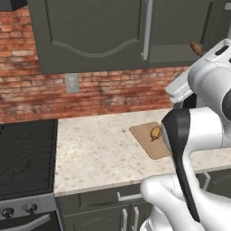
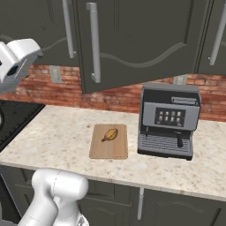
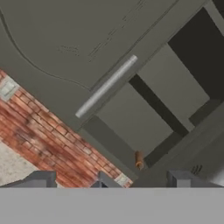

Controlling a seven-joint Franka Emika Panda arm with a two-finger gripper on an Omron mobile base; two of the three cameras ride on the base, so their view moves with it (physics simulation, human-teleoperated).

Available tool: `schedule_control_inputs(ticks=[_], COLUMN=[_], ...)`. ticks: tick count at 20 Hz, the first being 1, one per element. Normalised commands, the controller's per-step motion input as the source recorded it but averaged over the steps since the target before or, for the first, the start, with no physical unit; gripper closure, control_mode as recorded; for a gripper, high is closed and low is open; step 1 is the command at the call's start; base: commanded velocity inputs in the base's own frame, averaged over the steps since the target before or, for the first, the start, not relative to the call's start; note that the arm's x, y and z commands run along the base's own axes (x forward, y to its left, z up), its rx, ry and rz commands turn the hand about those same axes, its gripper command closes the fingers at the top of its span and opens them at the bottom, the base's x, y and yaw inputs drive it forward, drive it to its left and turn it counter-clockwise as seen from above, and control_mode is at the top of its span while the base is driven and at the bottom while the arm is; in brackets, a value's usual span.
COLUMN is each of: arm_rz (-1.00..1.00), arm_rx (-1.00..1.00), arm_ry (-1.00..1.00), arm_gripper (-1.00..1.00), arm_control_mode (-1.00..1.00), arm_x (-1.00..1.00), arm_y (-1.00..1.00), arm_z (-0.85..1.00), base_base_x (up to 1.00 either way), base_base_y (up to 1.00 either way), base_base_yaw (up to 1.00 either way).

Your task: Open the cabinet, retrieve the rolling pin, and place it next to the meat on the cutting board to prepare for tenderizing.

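Two small dark claw [image 3: 72, 183] tips are poking up at the lower edge of the hand view with a gap showing between them and nothing caught there, so the claw is standing released. It is looking into the cabinet [image 3: 144, 109], whose right door [image 3: 65, 39] is hanging swung open, with the closed left door's long silver handle [image 3: 106, 85] running diagonally across the hand view. Inside, on the lowest shelf, the brown end of the rolling pin [image 3: 139, 159] is peeking out at the front edge. In the left base view that same rolling pin [image 1: 195, 48] tip is showing at the foot of the open compartment, just above the white arm [image 1: 198, 122], beside the open door [image 1: 90, 31]. In the right base view the open door [image 2: 132, 39] is jutting out over the tabletop [image 2: 57, 137]. Below it, the cutting board [image 2: 109, 142] is lying flat on the speckled tabletop with the meat [image 2: 110, 134] sitting on its far half. A grey coffee machine [image 2: 168, 120] is standing just beside the board on the right. A black stove [image 1: 25, 155] is sitting at the left end of the tabletop, and a red brick wall [image 1: 113, 90] is running behind everything.
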Motion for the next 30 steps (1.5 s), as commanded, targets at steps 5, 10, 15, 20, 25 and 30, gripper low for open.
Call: schedule_control_inputs(ticks=[5, 10, 15, 20, 25, 30], arm_rz=[-0.13, -0.11, -0.07, -0.09, -0.09, -0.1], arm_rx=[-0.16, -0.07, -0.06, -0.07, -0.06, -0.05], arm_ry=[0.0, 0.06, 0.06, 0.04, 0.0, 0.0], arm_gripper=[-1.0, -1.0, -1.0, -1.0, -1.0, -1.0], arm_control_mode=[-1.0, -1.0, -1.0, -1.0, -1.0, -1.0], arm_x=[0.5, 0.11, 0.34, 0.65, 0.59, 0.52], arm_y=[0.0, 0.0, -0.07, -0.15, -0.2, -0.22], arm_z=[-0.19, -0.12, -0.07, -0.09, -0.13, -0.14], base_base_x=[0.0, 0.0, 0.0, 0.0, 0.0, 0.0], base_base_y=[0.0, 0.0, 0.0, 0.0, 0.0, 0.0], base_base_yaw=[0.0, 0.0, 0.0, 0.0, 0.0, 0.0])
